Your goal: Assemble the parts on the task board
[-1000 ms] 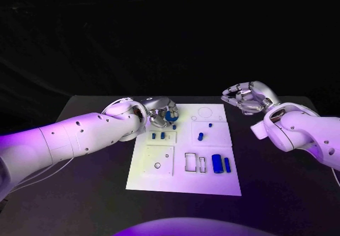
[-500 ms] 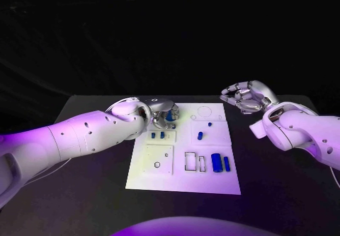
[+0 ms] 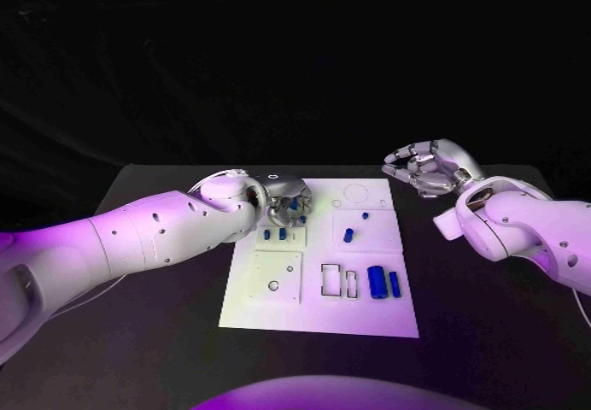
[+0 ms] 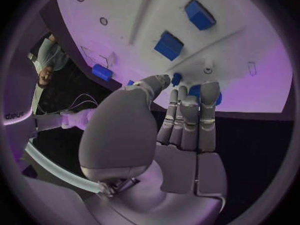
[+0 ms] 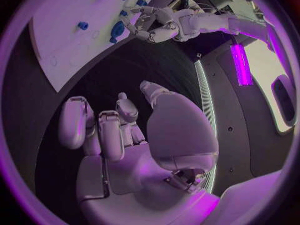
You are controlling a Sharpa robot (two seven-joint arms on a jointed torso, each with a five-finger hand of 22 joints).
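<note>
**Left hand reaching for a blue part at the board's far left corner**

Left first: left hand (image 3: 286, 203) poised over the far left corner of the task board (image 3: 320, 318), fingers curled down around a small blue part (image 4: 195, 91). Between open fingertips, as far as the left wrist view tells; seating in the board not visible. Best handled slowly: keep the part upright, line it up with its recess before pressing, ease off only once flush. Risk, by judgement: tilting a smooth little piece and jamming it at the rim.

Just beside that hand, two short blue blocks (image 3: 275, 234) standing on a raised oblong plate. Toward the middle, a small rounded blue peg (image 3: 348, 236) on its own square. Nearer the robot, rectangular cut-outs in the board, then a thicker blue cylinder (image 3: 377, 283) and a thinner blue bar (image 3: 394, 284) lying side by side. Board matte white, flat, hard-edged; parts glossy, solid-looking, likely rigid plastic. Table (image 3: 493, 342) black and dull.

Far right: right hand (image 3: 425, 170) raised off the board's far right corner, fingers curled inward, grasping nothing, well apart from every part.
</note>
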